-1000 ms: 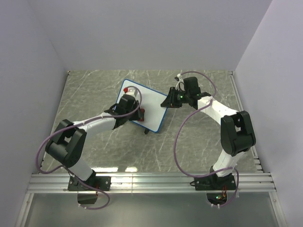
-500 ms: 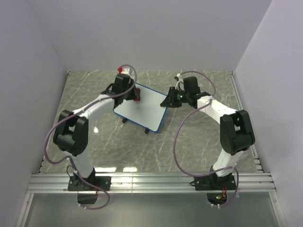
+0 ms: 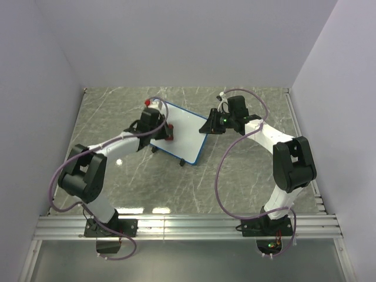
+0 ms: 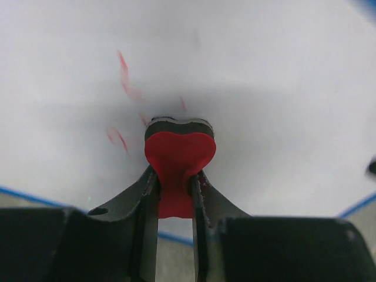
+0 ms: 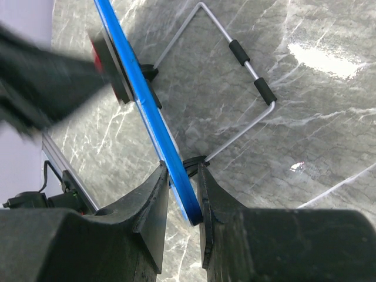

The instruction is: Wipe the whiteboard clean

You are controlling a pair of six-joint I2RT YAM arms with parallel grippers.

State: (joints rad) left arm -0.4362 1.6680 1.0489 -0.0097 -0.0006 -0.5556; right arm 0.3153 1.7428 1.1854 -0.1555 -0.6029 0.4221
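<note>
The whiteboard [image 3: 182,138], white with a thin blue frame, stands tilted on the marble table. My left gripper [image 3: 167,132] is shut on the red eraser [image 4: 179,154] and presses it against the board's face [image 4: 264,88]. Faint red scribbles [image 4: 123,70] remain left of and above the eraser. My right gripper [image 3: 207,127] is shut on the board's blue edge [image 5: 144,94] at its right corner, seen edge-on in the right wrist view. The board's wire stand [image 5: 247,64] with black sleeves shows behind it.
The grey marble table [image 3: 247,176] runs to lavender walls on three sides. An aluminium rail [image 3: 188,226] with the arm bases lies at the near edge. Purple cables loop off both arms.
My left gripper with the eraser swept from the board's lower middle up to its top left, then back down toward the left middle. The right gripper and board stayed put.
</note>
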